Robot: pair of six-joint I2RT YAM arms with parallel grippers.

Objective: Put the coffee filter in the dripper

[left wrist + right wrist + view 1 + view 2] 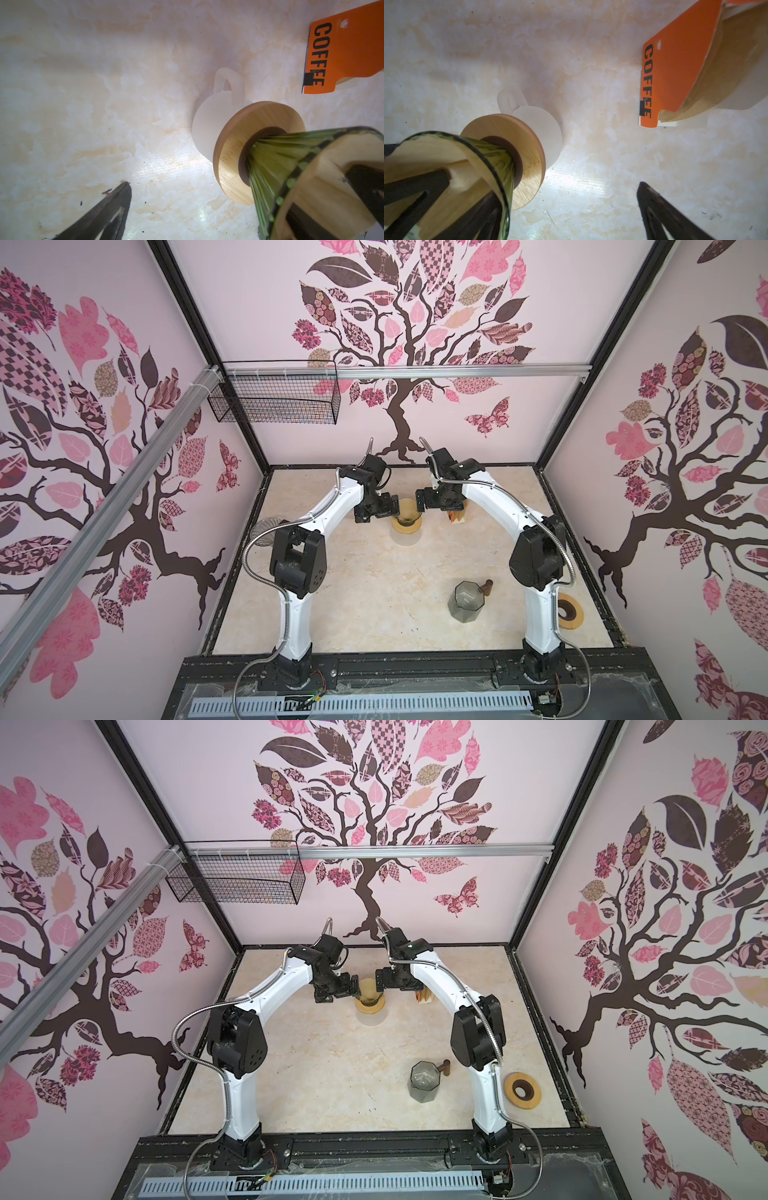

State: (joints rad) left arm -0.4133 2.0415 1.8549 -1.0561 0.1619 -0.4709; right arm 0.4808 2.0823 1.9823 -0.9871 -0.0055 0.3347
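The green glass dripper (276, 162) (502, 166) stands in a wooden collar (232, 149) on a frosted mug (204, 126), at the back middle in both top views (406, 519) (369, 997). The pale paper coffee filter (332, 164) (431, 149) lines the inside of the dripper. My left gripper (394, 511) (207, 195) and right gripper (420, 502) (566, 191) meet at the dripper from either side. Both are open. Each straddles the rim with one finger inside the filter cone and the other finger (108, 212) (658, 209) outside over the table.
An orange "COFFEE" filter packet (679, 79) (455, 516) stands just right of the dripper. A grey glass pitcher with a wooden handle (467, 599) sits front right, with a wooden ring (523, 1090) to its right. A wire ball (266, 531) lies left; a wire basket (274, 400) hangs on the wall.
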